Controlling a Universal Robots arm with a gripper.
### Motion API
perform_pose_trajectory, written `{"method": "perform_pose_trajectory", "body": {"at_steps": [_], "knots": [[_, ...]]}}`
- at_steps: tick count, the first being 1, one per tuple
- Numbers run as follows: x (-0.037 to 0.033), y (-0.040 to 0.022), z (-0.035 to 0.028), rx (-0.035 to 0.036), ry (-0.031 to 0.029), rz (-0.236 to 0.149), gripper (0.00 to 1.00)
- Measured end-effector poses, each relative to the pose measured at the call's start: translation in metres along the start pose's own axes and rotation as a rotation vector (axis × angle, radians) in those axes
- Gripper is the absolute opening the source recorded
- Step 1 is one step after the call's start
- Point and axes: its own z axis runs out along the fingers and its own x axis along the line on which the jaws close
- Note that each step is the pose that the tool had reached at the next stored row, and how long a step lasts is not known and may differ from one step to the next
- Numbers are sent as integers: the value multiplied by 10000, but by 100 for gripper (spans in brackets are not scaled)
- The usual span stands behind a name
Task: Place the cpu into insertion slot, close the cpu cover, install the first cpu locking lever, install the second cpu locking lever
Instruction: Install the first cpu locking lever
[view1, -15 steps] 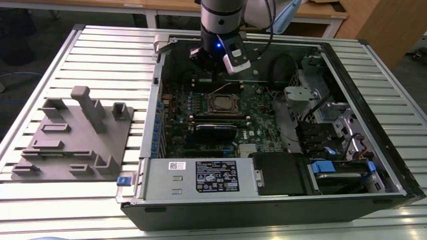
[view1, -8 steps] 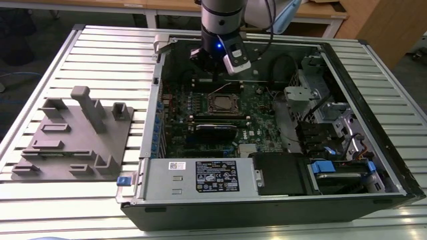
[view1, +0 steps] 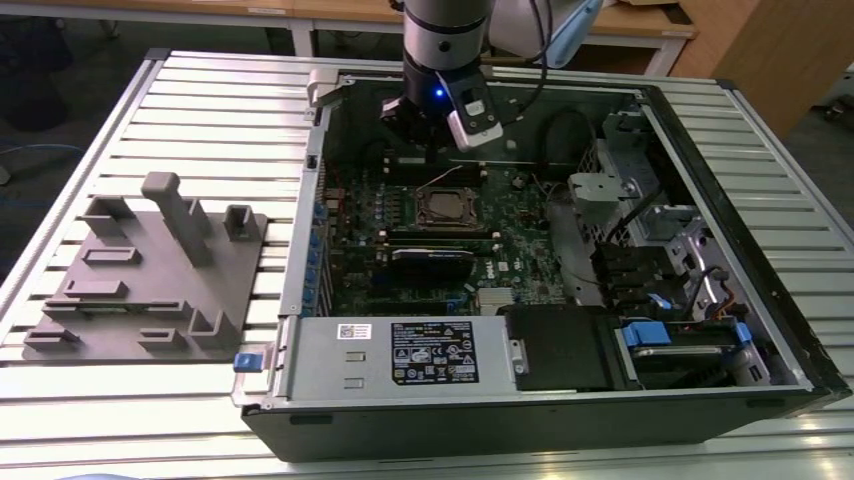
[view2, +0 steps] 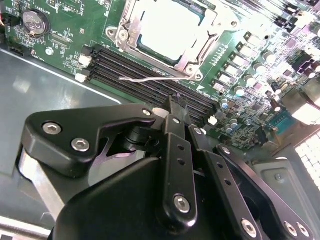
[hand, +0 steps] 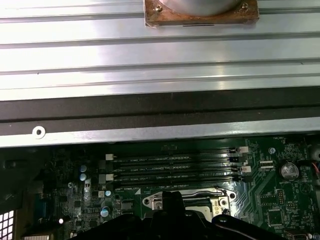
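In the second wrist view the cpu (view2: 167, 25) lies flat in the insertion slot (view1: 447, 207), its silver top bright. The cpu cover (view2: 199, 56) lies down around it as a silvery frame. A thin wire locking lever (view2: 145, 79) juts out loose along the socket's edge, over the memory slots. My gripper (view2: 174, 101) hangs just short of that lever with its black fingers together and nothing between them. In the exterior view the gripper (view1: 420, 135) is over the far side of the motherboard, behind the socket. The first wrist view shows its tip (hand: 170, 200) in front of the socket.
The open computer case (view1: 300, 250) lies on a slatted metal table. Long memory slots (view2: 150, 82) run between gripper and socket. A power supply (view1: 400, 350) fills the near side, drive cages (view1: 654, 240) the exterior view's right. A grey fixture block (view1: 147, 270) stands at its left.
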Motion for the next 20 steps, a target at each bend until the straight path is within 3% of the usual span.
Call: {"method": "perform_pose_trajectory", "body": {"at_steps": [20], "knots": [[-24,-2,21,1,-6,-1,11]]}}
